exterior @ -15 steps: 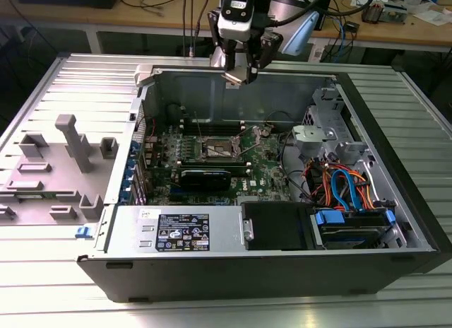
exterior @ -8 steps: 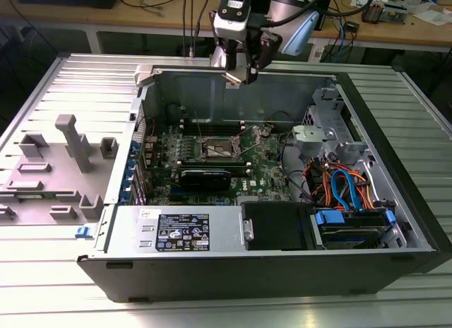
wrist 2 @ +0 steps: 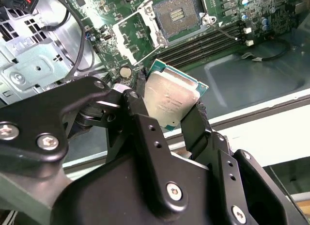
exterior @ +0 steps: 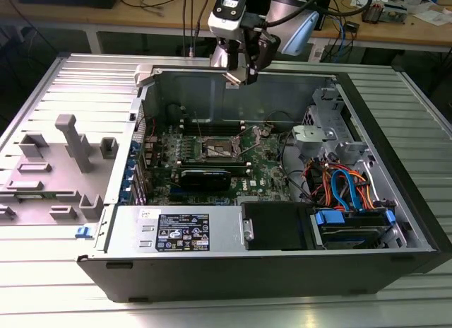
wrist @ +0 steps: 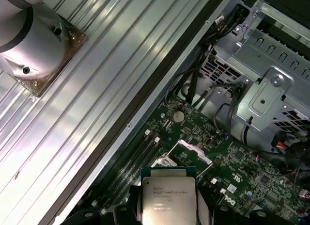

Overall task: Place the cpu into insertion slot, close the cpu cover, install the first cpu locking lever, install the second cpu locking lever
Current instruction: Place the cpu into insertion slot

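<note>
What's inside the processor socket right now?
Nothing: in the second wrist view the socket lies open, bare contacts showing, none of it covered. The gripper holds the chip clear of it.

Ribbed metal table (exterior: 42, 293), open computer case (exterior: 233, 271) lying on it, grey plastic holders (exterior: 74, 141) at the exterior view's left

Silver-grey arm (exterior: 293, 20) ended by a black claw (wrist 2: 169, 104).
Matte black links (wrist 2: 150, 137) are fastened with silver screws (wrist 2: 173, 191); a rounded grey joint (wrist: 34, 40) is seen on the arm.
</note>
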Controlling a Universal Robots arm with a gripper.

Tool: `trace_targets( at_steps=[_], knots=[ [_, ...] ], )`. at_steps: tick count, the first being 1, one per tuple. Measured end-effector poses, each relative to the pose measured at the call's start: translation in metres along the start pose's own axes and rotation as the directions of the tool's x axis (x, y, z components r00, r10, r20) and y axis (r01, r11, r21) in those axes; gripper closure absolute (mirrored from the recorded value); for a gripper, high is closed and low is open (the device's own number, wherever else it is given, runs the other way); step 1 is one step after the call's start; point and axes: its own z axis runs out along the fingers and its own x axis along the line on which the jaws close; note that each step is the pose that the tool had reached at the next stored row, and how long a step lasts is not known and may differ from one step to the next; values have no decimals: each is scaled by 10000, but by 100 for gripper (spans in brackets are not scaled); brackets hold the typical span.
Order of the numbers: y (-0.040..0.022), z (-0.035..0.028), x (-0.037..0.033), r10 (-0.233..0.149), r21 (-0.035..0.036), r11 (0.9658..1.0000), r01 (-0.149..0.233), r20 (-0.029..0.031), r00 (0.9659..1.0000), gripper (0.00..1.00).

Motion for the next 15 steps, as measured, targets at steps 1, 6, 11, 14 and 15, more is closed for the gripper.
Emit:
trace_targets(
  at_steps=[1, 6, 11, 14, 15],
  knots=[
    [0, 1, 0, 74, -2, 10000, -74, 7, 10000, 46],
    [0, 5, 0, 922, -22, 9957, -922, 82, 9957, 46],
    [-1, 15, 0, 1921, -54, 9814, -1920, 169, 9812, 46],
    [-2, 21, 0, 2498, -76, 9683, -2497, 219, 9680, 46],
    [-2, 22, 0, 2661, -84, 9640, -2659, 232, 9637, 46]
  ],
)
